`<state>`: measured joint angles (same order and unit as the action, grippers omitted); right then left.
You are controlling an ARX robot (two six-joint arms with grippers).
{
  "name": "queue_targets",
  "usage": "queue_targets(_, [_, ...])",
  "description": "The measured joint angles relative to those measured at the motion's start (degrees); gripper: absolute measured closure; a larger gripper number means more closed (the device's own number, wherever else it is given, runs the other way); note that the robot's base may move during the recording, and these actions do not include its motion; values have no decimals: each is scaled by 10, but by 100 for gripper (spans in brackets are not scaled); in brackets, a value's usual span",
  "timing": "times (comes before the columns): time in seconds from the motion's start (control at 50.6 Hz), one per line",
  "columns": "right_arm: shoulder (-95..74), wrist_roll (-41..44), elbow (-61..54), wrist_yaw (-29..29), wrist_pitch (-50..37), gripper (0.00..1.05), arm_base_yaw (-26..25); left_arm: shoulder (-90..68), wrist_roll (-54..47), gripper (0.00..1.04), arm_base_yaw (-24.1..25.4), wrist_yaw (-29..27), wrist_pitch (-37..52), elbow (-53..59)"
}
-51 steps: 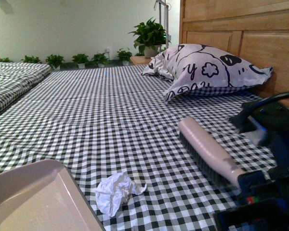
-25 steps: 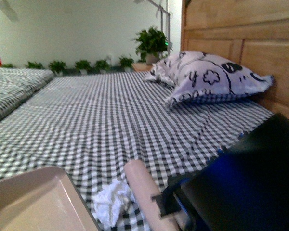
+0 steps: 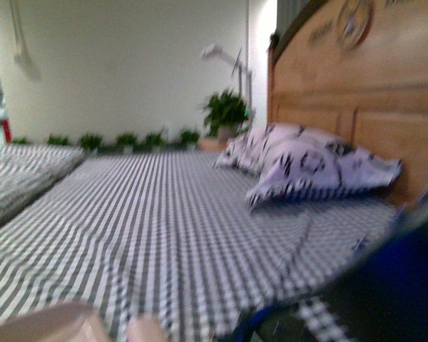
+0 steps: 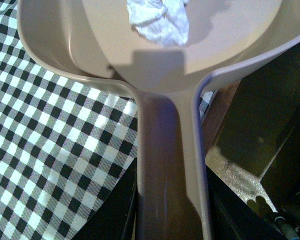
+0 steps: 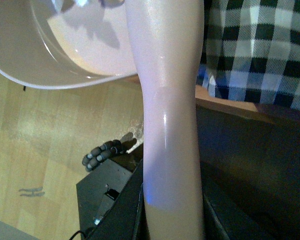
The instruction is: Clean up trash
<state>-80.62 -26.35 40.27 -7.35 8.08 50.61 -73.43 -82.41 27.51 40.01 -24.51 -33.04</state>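
Observation:
The trash [image 4: 159, 20], a crumpled wad of white paper, lies inside the pale pinkish dustpan [image 4: 65, 45]. My left gripper [image 4: 170, 220] is shut on the dustpan's handle. My right gripper [image 5: 172, 220] is shut on the handle of the pale pink brush [image 5: 167, 100], which reaches over the dustpan's rim [image 5: 45, 75] in the right wrist view. In the blurred front view only a corner of the dustpan [image 3: 50, 324] and the brush tip [image 3: 146, 331] show at the bottom edge; the trash is out of view there.
The bed has a black-and-white checked sheet [image 3: 164, 228]. A white pillow with black cartoon print [image 3: 314, 167] lies against the wooden headboard [image 3: 357, 85]. Potted plants [image 3: 225, 114] stand behind. Wooden floor [image 5: 40, 140] lies beside the bed frame. My dark right arm [image 3: 385, 292] fills the front view's lower right.
The brush swept left to the trash and the trash went into the dustpan. The front view has tilted upward and blurred, and dustpan and brush have dropped to its bottom edge.

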Motion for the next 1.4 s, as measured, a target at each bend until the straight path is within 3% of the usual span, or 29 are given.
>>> queue_targets(0.277, [29, 10, 5, 9, -2, 85, -19, 0, 0, 77, 0, 0, 0, 0])
queue_targets(0.435, [25, 47, -1, 83, -43, 85, -50, 0, 0, 77, 0, 0, 0, 0])
queue_targets(0.633, [21, 102, -23, 197, -136, 85, -127, 0, 0, 77, 0, 0, 0, 0])
queue_targets(0.771, [27, 121, -25, 205, -166, 85, -204, 0, 0, 77, 0, 0, 0, 0])
queue_targets(0.89, [47, 148, -25, 170, -166, 85, -280, 0, 0, 77, 0, 0, 0, 0])
queue_targets(1.048, [78, 173, -25, 106, -146, 85, -338, 0, 0, 77, 0, 0, 0, 0])
queue_targets(1.206, [148, 213, -22, 0, -106, 85, -385, 0, 0, 77, 0, 0, 0, 0])
queue_targets(1.285, [182, 219, -19, -30, -93, 85, -399, 30, 73, 77, -12, -64, 144, 52])
queue_targets(1.404, [237, 219, -17, -61, -73, 85, -418, 91, 294, 77, -21, -122, 355, 86])
